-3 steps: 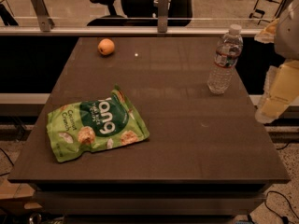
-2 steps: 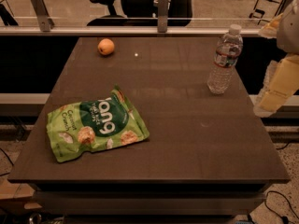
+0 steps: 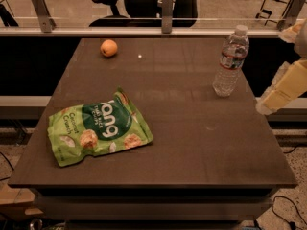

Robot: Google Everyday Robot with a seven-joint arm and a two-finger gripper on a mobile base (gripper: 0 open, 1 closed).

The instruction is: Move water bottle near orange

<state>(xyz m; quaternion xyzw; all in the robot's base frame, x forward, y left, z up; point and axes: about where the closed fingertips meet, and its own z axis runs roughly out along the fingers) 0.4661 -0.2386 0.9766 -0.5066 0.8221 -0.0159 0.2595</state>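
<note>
The water bottle point(image 3: 230, 61) stands upright near the table's right edge, towards the back; it is clear and ribbed, with a white cap and a label band. The orange point(image 3: 109, 48) lies at the table's back left, far from the bottle. My gripper point(image 3: 282, 89) hangs off the table's right side, to the right of the bottle and slightly nearer the front, apart from it and holding nothing that I can see.
A green snack bag point(image 3: 98, 128) lies flat on the front left of the dark table point(image 3: 192, 143). A rail with metal posts point(image 3: 166, 8) runs behind the table, with an office chair point(image 3: 110, 4) beyond it.
My gripper has shifted slightly at the table's right side. The bottle, orange and bag have not moved.
</note>
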